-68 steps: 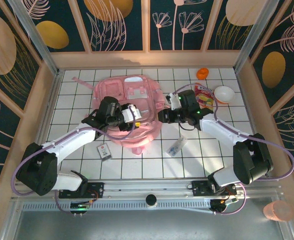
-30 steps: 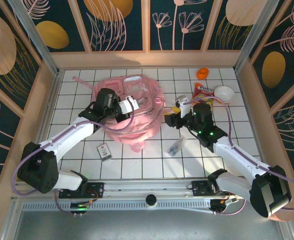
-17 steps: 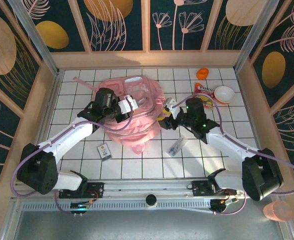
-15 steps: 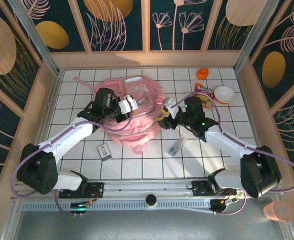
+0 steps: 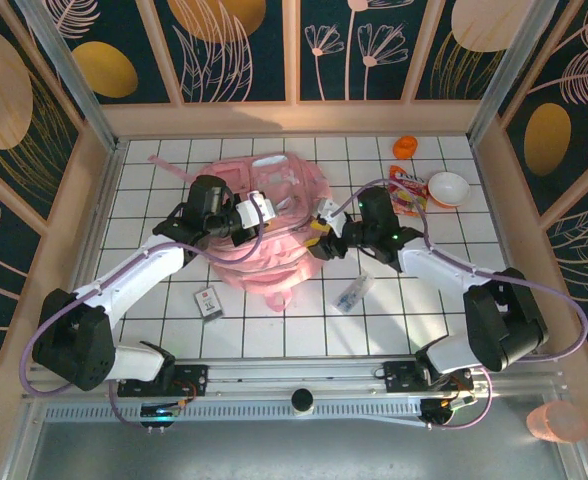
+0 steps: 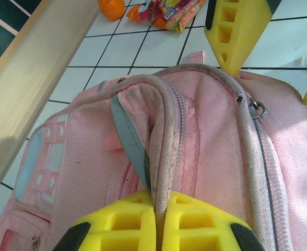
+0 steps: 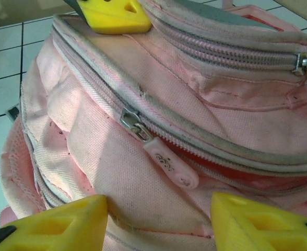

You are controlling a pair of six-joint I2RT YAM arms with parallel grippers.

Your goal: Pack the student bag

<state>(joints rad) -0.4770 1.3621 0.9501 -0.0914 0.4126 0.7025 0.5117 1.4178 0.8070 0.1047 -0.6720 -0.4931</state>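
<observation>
Student bag (image 5: 269, 262): apparently soft, floppy, light; take by zip pull (image 7: 170, 165). Left fingers (image 6: 123, 230) clenched on its top seam (image 6: 161, 151); right fingers (image 7: 54, 225) released, astride the pull.

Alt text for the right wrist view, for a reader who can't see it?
The right gripper is open, close to the pink student bag, with a pale zip pull centred just ahead of its yellow fingers. Another yellow fingertip sits at the bag's top edge.

1 student bag (image 5: 274, 262), 1 bowl (image 5: 448, 188), 1 snack packet (image 5: 406, 192), 1 card (image 5: 207, 301)
</observation>
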